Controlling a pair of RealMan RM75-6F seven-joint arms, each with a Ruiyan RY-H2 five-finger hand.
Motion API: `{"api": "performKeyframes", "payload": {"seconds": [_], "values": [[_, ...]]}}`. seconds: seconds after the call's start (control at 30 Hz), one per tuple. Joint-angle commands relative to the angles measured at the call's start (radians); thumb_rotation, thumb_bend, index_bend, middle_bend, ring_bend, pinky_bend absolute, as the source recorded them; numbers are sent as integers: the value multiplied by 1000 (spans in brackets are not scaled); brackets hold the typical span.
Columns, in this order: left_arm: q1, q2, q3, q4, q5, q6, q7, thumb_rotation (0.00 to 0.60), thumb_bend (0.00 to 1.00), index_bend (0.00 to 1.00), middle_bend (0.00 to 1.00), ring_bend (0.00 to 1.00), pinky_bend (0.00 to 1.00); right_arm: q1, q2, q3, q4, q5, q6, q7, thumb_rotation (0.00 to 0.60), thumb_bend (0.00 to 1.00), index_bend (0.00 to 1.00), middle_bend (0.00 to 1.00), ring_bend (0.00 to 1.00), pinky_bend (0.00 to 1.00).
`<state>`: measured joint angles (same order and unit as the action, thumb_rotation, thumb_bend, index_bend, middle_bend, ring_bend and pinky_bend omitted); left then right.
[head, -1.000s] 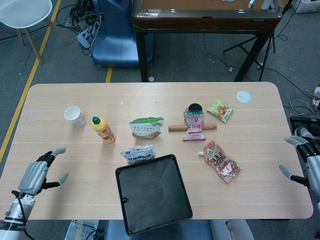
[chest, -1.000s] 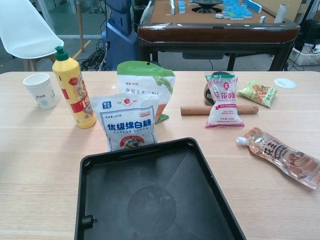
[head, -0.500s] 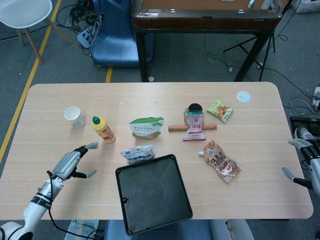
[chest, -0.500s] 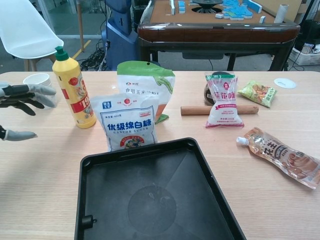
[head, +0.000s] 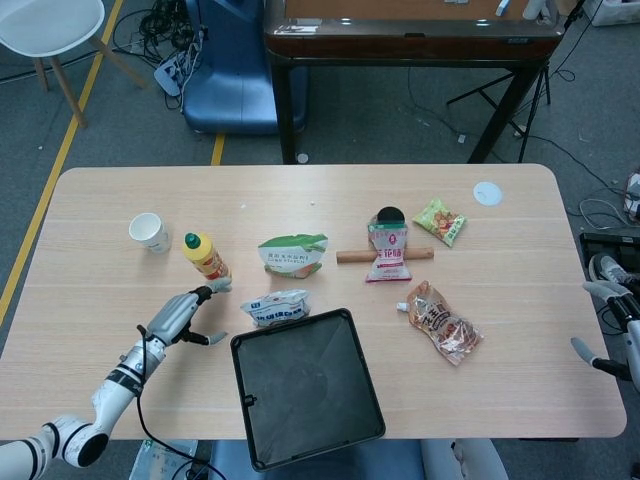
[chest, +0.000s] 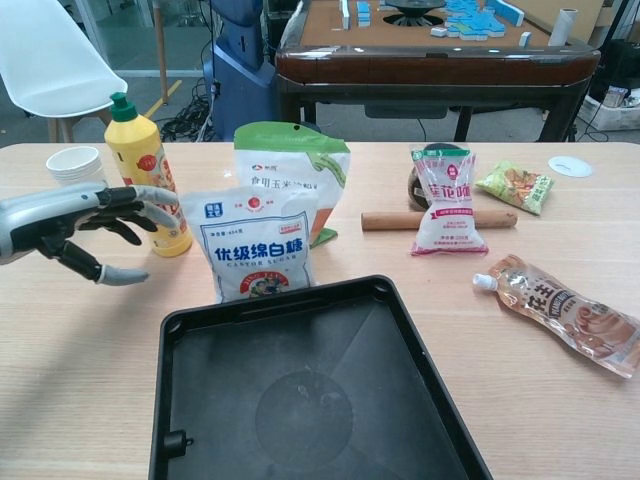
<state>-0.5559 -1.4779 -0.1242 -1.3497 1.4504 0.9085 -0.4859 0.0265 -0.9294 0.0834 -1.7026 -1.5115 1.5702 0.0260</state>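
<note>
In the head view, the left hand (head: 183, 315) hangs over the table (head: 90, 300) with fingers apart and nothing in them, its fingertips just short of the yellow bottle (head: 206, 258), which stands upright between the paper cup (head: 149, 232) and the green-topped bag (head: 293, 254). A white sugar bag (head: 275, 306) sits just beside the hand, close to the back edge of the black tray (head: 306, 388). The right hand (head: 612, 330) shows only in part at the right edge, off the table's end, fingers spread and holding nothing. Further right on the table lie a rolling pin (head: 352, 256), a pink packet (head: 387, 250) standing in front of it, a small green snack packet (head: 440, 220) and a brown sauce pouch (head: 443, 322). In the chest view, the left hand (chest: 75, 227) reaches in from the left, released, with its fingers (chest: 140, 195) spread toward the yellow bottle (chest: 144, 175); whether they touch it cannot be told. The sugar bag (chest: 258, 244) stands upright against the tray's (chest: 200, 330) far rim, the green-topped bag (chest: 300, 165) behind it. The right hand does not show here.
</note>
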Motion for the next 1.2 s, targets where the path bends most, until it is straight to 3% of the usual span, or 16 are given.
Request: {"api": "performKeyframes", "payload": {"seconds": [0.03,0.73,1.2], "values": [[-26,-31,-5,31,-6,-20,-26,600,219,95,172,163,180,-1,1,0,-2,1,1,-2,600,195,245,262,203,214],[-142,-193,-19,190,-27,-89,-133,600,219,94,172,167,180,-9,3,3,-6,20,-5,-11,600,195,245,262,203,214],[-168,-248,-19,239,-43,-99,-172,600,219,98,172,173,180,-20,4,3,3,26,2,3,600,195,245,262,203,214]]}}
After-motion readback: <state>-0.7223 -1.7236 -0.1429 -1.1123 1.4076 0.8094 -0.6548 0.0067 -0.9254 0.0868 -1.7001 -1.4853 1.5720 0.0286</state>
